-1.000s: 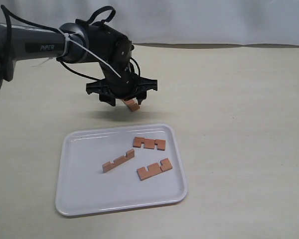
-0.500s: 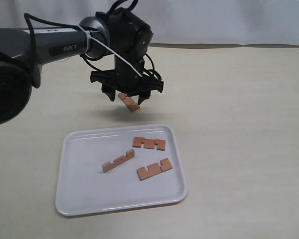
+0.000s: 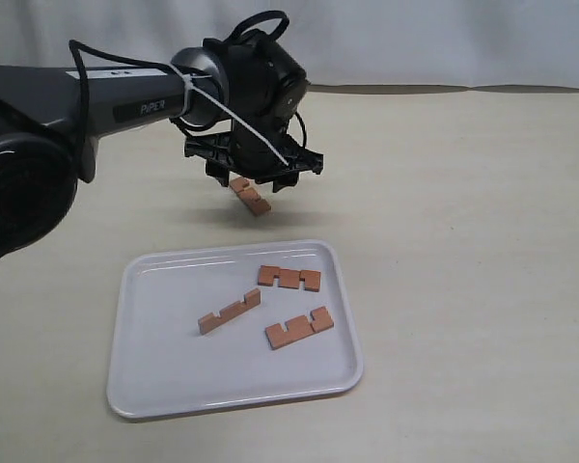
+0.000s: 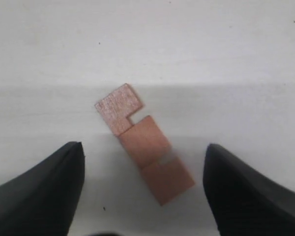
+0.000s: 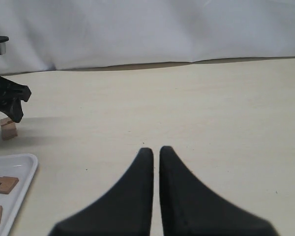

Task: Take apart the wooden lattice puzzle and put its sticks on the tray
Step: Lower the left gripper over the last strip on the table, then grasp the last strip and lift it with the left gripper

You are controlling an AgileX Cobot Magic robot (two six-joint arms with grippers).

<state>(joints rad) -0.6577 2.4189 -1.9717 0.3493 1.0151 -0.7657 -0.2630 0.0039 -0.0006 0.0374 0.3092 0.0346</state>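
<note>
No assembled lattice puzzle shows; I see only separate reddish-brown notched sticks. One stick (image 3: pixel 250 196) (image 4: pixel 145 147) lies on the table just behind the white tray (image 3: pixel 174 386). My left gripper (image 3: pixel 253 183) (image 4: pixel 143 150) hangs open right over it, with a finger on either side and neither touching it. On the tray lie three sticks: one at the back right (image 3: pixel 289 278), one in the middle (image 3: pixel 229 311) and one at the front right (image 3: pixel 299 328). My right gripper (image 5: pixel 156 150) is shut on nothing and sits high over bare table, out of the exterior view.
The right wrist view catches the tray's corner (image 5: pixel 19 167), the loose stick (image 5: pixel 9 129) and the left gripper (image 5: pixel 10 96) far off to one side. A white curtain (image 3: pixel 444 39) closes off the back of the beige table.
The left arm has swung to the right and turned, and its gripper now sits a little higher. The loose stick stays in the same spot on the table.
</note>
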